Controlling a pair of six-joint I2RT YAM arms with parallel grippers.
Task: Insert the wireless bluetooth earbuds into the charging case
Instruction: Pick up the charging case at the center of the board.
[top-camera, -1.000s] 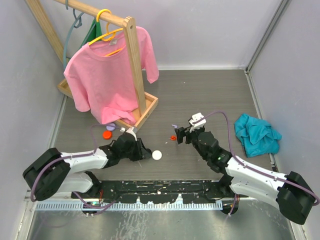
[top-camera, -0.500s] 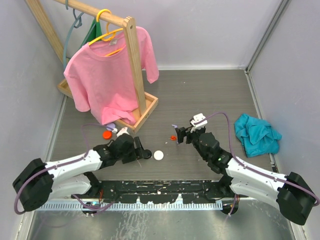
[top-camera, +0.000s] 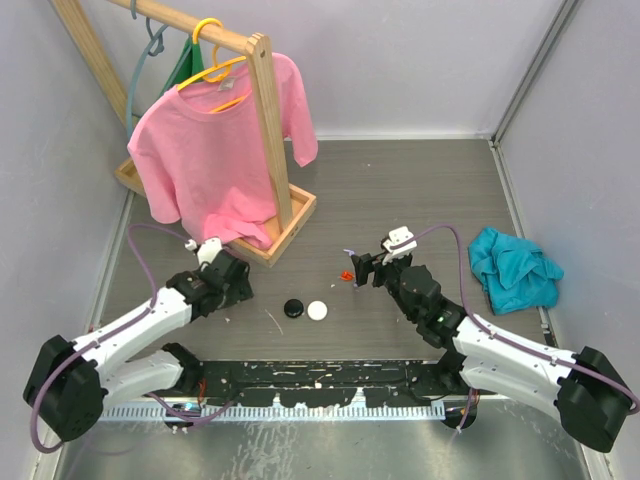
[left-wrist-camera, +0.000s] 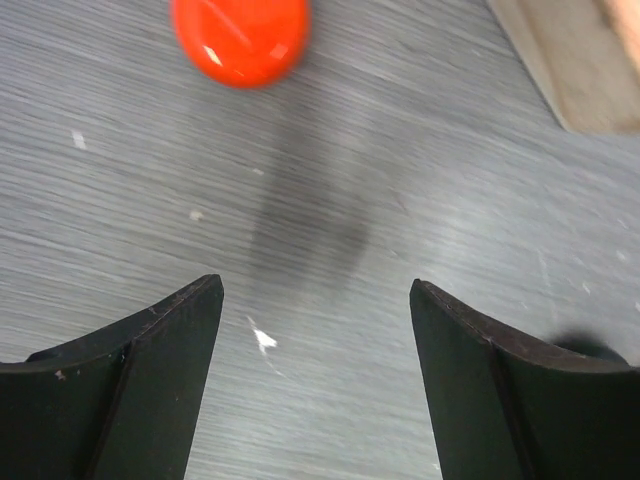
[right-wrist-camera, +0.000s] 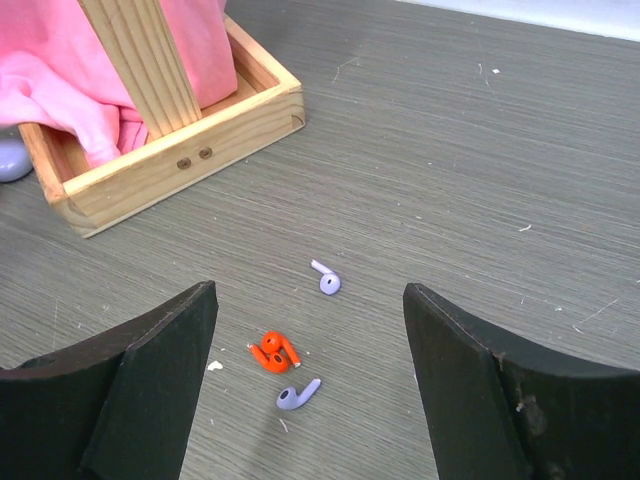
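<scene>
The left end effector (left-wrist-camera: 313, 292), clamped tight a second ago beside the white case (top-camera: 317, 310), now stands with its fingers wide apart and nothing between them, having swung away to the left side of the desk (top-camera: 400, 190). The right end effector (right-wrist-camera: 307, 300) has not budged. It hangs near the middle, fingers spread, holding nothing.

At far left the wooden rack (top-camera: 268, 130) carries the pink T-shirt (top-camera: 215, 150), and the teal cloth (top-camera: 512, 268) lies crumpled at right.

What the left arm leaves behind is the black case (top-camera: 293, 308), a round disc resting on the desk just beside the white case, near the arms' bases. Its lid looks shut from above. Just ahead of the left fingers sits the orange-red case (left-wrist-camera: 240, 35), near the rack's base.

The earbuds lie loose on the desk under the right end effector. The orange-red pair (right-wrist-camera: 272, 352) touch each other, with the far purple earbud (right-wrist-camera: 328, 282) just beyond them and the near purple earbud (right-wrist-camera: 297, 396) just this side. None shows inside a case.

The release appears to end the handling of the black case and free the left arm for the orange-red one, whose earbuds lie well apart from it, to its right.
</scene>
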